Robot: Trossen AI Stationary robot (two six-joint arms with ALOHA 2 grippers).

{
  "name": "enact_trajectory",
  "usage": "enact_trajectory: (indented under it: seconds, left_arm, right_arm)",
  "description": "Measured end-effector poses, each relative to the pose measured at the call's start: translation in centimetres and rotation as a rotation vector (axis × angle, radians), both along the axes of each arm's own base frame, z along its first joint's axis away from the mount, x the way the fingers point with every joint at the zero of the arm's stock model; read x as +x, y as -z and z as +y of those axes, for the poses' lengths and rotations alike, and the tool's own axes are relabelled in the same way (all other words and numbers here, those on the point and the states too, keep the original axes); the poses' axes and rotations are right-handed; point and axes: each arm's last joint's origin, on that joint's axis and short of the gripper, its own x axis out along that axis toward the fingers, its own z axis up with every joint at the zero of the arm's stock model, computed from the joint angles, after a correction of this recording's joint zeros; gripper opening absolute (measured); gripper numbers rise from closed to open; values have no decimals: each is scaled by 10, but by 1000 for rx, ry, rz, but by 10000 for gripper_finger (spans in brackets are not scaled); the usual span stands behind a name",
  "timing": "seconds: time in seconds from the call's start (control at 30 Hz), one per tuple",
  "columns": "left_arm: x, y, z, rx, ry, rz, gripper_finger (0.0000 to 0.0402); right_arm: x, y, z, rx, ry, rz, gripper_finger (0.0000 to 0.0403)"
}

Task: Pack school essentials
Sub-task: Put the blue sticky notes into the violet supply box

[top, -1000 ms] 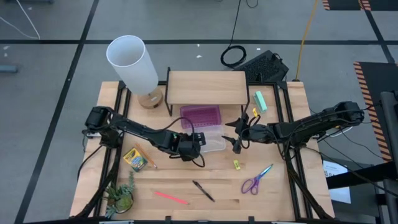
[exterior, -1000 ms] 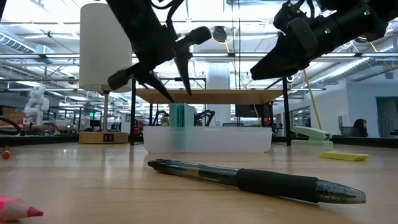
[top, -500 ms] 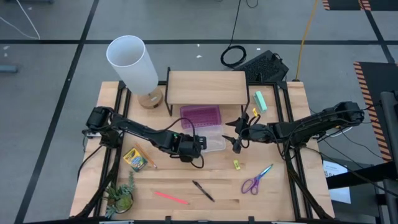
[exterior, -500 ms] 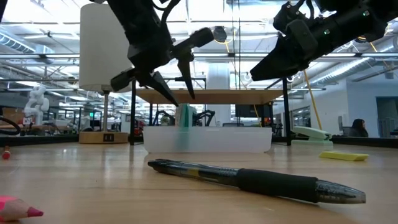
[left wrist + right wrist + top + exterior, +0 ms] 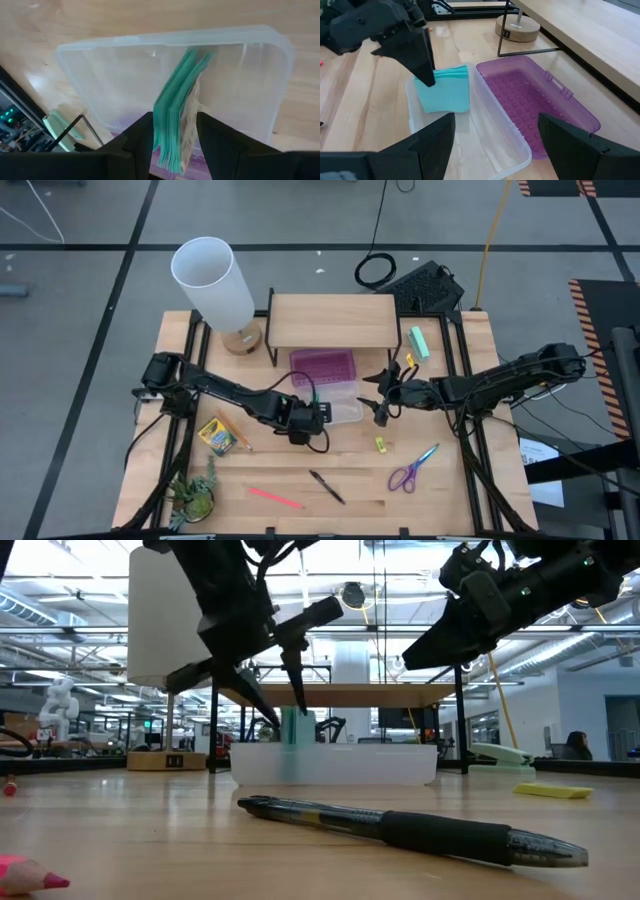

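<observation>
Now left tool (image 5: 172, 131) spread, straddling upright teal note pad (image 5: 445, 89) (inside clear box (image 5: 492, 145)), right tool (image 5: 492, 145) spread, empty

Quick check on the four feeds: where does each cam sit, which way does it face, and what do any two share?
High view: overhead, straight down; both arms, left gripper at the clear box.
Low view: table height, looking level across the black pen toward the room; both arms drop in from above.
Left wrist view: looks past its own fingers onto the light-blue note pad.
Right wrist view: own fingers at bottom, facing the purple lid.
Shared: both wrist views see the pad standing in the box.
</observation>
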Motion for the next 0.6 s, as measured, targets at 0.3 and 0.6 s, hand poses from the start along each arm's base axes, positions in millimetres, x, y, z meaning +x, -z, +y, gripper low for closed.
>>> enact_trajectory:
  seconds: [0.3, 0.6]
  left_arm:
    - [4, 7, -3, 53, -52, -38, 67]
    - [7, 3, -13, 16, -274, -235, 20]
  right_arm:
    - [0, 0, 0, 0, 0, 1, 276]
    - [0, 0, 0, 3, 1, 0, 276]
